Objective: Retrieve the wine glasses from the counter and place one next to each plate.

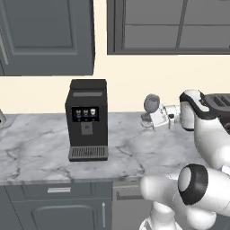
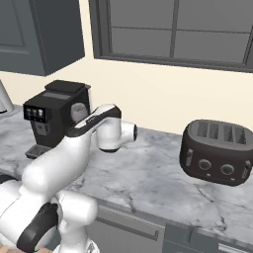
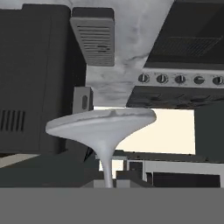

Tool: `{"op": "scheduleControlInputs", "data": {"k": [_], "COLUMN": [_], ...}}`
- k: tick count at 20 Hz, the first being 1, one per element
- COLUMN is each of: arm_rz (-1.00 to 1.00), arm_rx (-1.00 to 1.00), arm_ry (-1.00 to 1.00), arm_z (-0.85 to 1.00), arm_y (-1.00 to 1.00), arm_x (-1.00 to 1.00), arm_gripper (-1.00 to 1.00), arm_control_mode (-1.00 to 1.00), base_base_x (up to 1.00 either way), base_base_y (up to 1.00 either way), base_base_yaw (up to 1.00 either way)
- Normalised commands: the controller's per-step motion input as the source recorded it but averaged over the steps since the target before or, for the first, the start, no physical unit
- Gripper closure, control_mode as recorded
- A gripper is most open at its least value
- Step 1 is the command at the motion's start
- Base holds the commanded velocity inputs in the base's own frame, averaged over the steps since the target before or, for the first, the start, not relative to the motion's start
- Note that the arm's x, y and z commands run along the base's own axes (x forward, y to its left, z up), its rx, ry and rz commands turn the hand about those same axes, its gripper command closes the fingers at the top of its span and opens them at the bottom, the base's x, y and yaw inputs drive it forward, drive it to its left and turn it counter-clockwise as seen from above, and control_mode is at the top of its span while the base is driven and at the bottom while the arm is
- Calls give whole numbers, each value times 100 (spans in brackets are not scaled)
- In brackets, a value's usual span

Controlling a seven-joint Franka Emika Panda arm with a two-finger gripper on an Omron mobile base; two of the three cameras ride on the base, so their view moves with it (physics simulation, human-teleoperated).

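The pincer [image 1: 147, 120] hung in the air above the counter [image 1: 40, 148], pressed together on the stem of a wine glass [image 1: 152, 103]. In the left base view the glass's grey rounded bowl stood up just above the pincer, and nothing of it touched the marble. In the hand view the glass [image 3: 105, 127] showed close in front of the hand, its round foot spread wide and its thin stem running down toward the fingertips, which were too hidden to make out.

To the pincer's left stood the black coffee machine [image 1: 87, 119], upright with its drip tray facing the counter's front edge; a strip of bare marble lay between it and the pincer. Below and in front of the pincer the worktop ran open to its front edge, over the grey dishwasher front. Behind it rose the cream wall [image 1: 134, 72], with a stretch of bare marble before it.

In the right base view the toaster [image 2: 217, 153] sat well apart from the pincer on its right side, with a wide stretch of veined marble [image 2: 148, 173] between them.
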Motion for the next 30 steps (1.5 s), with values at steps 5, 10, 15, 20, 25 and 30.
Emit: {"op": "scheduleControlInputs", "data": {"k": [5, 10, 15, 20, 25, 30], "arm_rz": [-5, -7, -5, 0, -1, 0], "arm_rx": [-3, 0, 0, 0, 0, 0], "arm_ry": [-1, -11, -17, -24, -9, 0], "arm_z": [100, 78, 61, 42, 1, 0], "arm_y": [0, -21, -11, -17, -8, 0], "arm_x": [-51, -39, -54, -95, -40, 0], "arm_gripper": [100, 100, 100, 100, 100, 100], "arm_control_mode": [-100, -100, -100, -100, 100, 100], "base_base_x": [0, 0, 0, 0, -60, -100], "base_base_y": [0, 0, 0, 0, -5, 0], "base_base_yaw": [0, 0, 0, 0, -3, -1]}}
